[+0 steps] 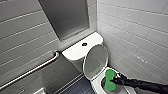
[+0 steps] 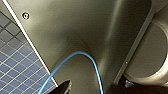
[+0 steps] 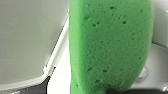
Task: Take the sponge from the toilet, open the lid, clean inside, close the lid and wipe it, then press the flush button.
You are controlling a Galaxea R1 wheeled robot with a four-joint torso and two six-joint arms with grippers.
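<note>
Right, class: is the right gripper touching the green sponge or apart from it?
Touching. The head view shows the right gripper clamped on the sponge at its edge, no gap between them.

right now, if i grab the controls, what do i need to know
Right gripper: closed on the sponge, held at the bowl of the toilet.
Left gripper: open; its wrist camera faces a metal panel and a blue cable.
The lid is up, leaning back toward the tank. The flush button sits on the tank top.
Done: sponge picked up, lid opened.
Left: cleaning inside the bowl, closing and wiping the lid, pressing the flush button.
</note>
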